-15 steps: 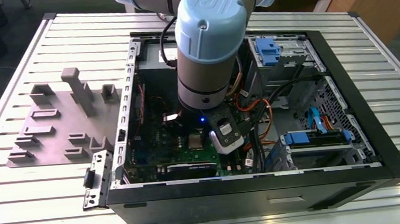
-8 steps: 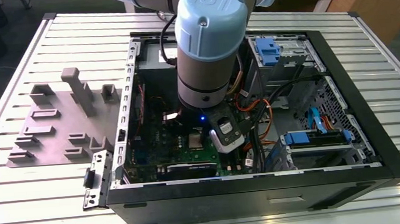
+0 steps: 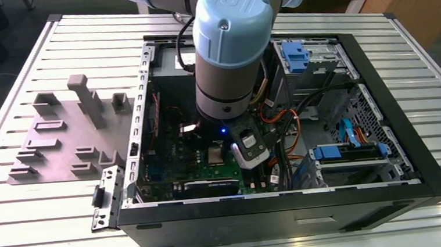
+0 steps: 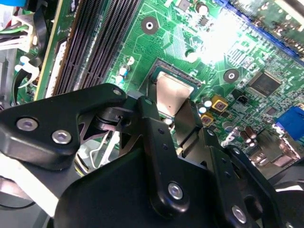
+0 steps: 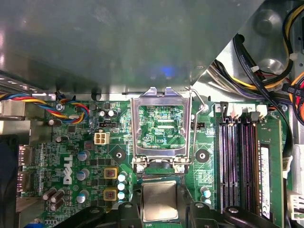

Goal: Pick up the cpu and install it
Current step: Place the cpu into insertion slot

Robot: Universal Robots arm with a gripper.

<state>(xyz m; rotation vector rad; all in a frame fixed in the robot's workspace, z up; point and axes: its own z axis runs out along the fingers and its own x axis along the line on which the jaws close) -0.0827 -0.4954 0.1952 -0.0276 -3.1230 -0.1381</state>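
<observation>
Gripper (image 5: 160, 211) is down inside the open PC case (image 3: 290, 223), over the green motherboard (image 5: 85, 156). Fingers (image 5: 126, 213) pinch the cpu (image 5: 160, 199) on two opposite edges. The chip sits flat at the socket, just beside the flipped-up silver socket frame (image 5: 161, 95). RAM slots (image 5: 235, 161) run alongside. Grey plastic blocks (image 3: 58, 140) lie outside the case, on the exterior view's left.

My grey arm with its pale blue cap (image 3: 230, 41) hangs down into the open black computer case (image 3: 289, 220), above its green circuit board (image 3: 208, 174). The case lies on a ribbed metal surface (image 3: 57, 228), with a grey plastic block tray (image 3: 66, 140) just beside it on the exterior view's left.
</observation>
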